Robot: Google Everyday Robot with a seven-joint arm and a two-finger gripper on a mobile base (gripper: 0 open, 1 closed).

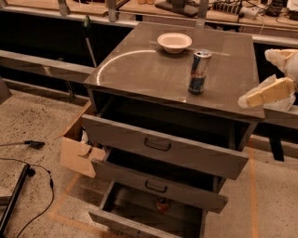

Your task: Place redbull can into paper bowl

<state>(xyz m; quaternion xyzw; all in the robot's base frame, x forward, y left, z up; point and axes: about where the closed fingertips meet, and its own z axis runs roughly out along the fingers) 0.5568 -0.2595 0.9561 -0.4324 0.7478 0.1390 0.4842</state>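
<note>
The redbull can (199, 72) stands upright on the grey cabinet top (139, 69), right of its middle. It is slim, blue and silver, with a silver top. The white paper bowl (174, 42) sits empty near the far edge of the top, behind and to the left of the can. My gripper (257, 78) is at the right edge of the view, over the cabinet's right front corner, to the right of the can and apart from it. Its cream fingers (266, 93) are spread and hold nothing.
The cabinet's three drawers (163, 151) are pulled out toward me, and a small reddish can (162, 203) lies in the bottom one. A cardboard box (77, 155) sits at the cabinet's left. Cables (32, 204) run over the floor. A cluttered bench (219, 9) stands behind.
</note>
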